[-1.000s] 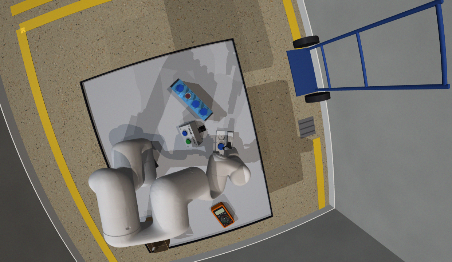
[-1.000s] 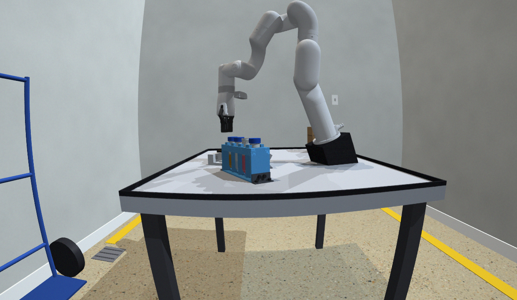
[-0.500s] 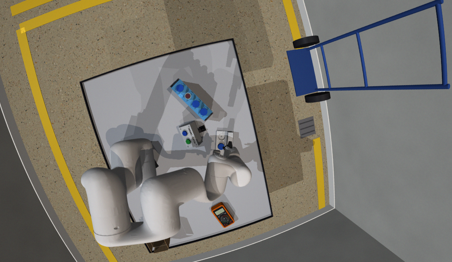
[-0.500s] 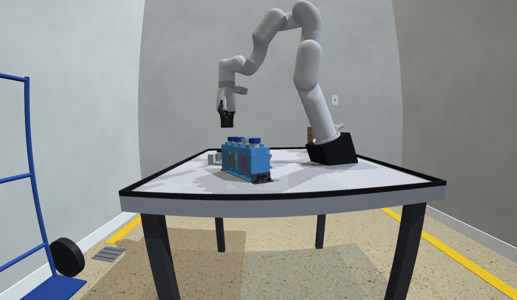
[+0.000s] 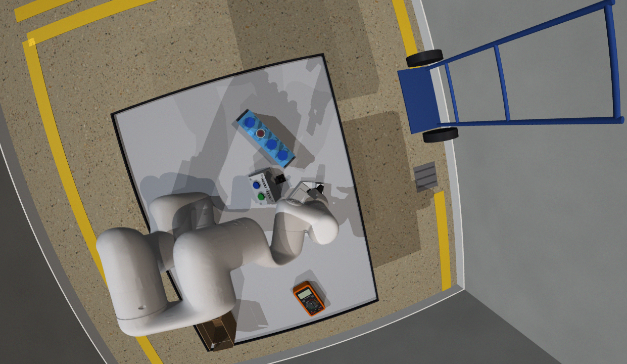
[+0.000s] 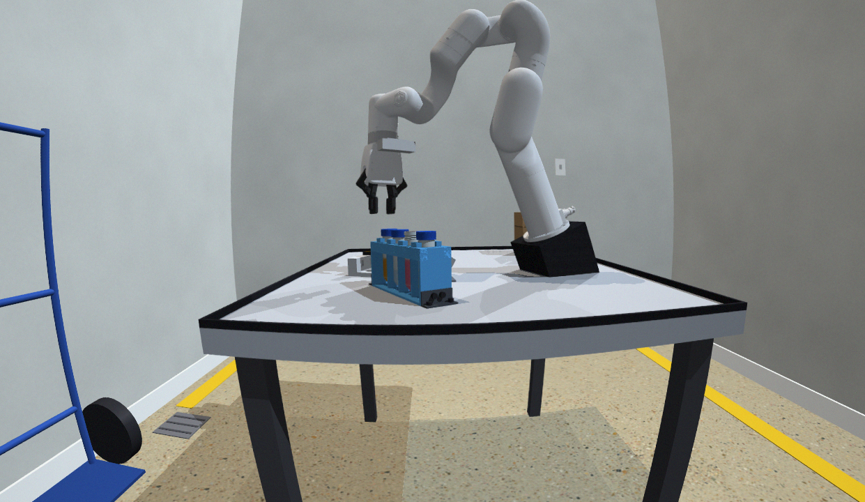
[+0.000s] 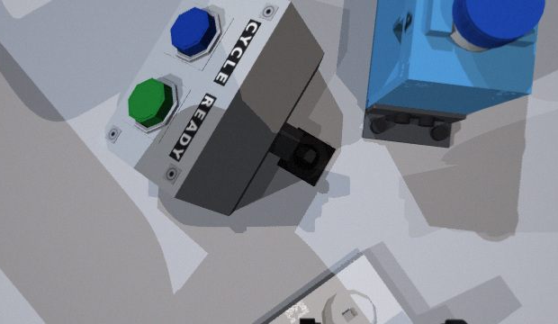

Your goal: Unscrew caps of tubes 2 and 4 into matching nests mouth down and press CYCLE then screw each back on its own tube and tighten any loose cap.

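The blue tube rack (image 5: 266, 138) stands on the table with three blue caps on and one tube open (image 5: 260, 133), showing red. My gripper (image 6: 380, 203) hangs high above the table, open, with nothing between its fingers. From above it (image 5: 308, 189) is over the grey cap tray, which the wrist mostly hides. In the wrist view the tray's corner (image 7: 346, 297) shows one empty nest (image 7: 348, 311); the removed cap is out of sight. The key housing (image 7: 216, 103) has the blue CYCLE key (image 7: 192, 31) and the green READY key (image 7: 150, 102), both unlit.
An orange multimeter (image 5: 308, 297) lies near the table's front edge. A cardboard box (image 5: 218, 334) stands by the arm's base. A blue hand truck (image 5: 510, 90) stands off the table. The rack's end and one blue cap (image 7: 495, 20) show in the wrist view.
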### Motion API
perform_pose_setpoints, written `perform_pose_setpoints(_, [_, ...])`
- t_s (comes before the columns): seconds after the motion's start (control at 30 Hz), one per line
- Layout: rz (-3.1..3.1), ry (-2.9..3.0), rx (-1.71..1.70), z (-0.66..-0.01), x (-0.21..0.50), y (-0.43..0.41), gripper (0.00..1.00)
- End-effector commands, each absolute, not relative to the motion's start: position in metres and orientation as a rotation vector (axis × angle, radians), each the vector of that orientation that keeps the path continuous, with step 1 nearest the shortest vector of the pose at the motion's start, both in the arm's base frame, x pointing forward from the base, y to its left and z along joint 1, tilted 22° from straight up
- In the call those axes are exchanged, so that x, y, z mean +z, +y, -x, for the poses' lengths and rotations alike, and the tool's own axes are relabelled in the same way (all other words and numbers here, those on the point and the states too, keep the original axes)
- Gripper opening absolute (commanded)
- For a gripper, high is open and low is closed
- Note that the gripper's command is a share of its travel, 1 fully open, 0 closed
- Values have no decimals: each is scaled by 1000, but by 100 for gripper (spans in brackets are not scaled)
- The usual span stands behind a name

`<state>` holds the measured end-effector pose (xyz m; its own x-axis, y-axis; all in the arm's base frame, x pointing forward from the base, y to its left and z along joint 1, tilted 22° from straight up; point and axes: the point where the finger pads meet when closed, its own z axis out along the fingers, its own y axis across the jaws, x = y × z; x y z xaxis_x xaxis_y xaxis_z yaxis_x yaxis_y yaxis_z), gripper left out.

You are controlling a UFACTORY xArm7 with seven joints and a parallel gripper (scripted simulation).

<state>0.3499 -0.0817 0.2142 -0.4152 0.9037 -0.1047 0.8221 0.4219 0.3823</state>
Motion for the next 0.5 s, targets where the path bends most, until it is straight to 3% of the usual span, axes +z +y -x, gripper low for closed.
perform_pose_setpoints(0.0, [-1832,2170,396,-350,218,-55,46])
perform_pose_setpoints(0.47, [-2369,1679,489,-349,219,-7,46])
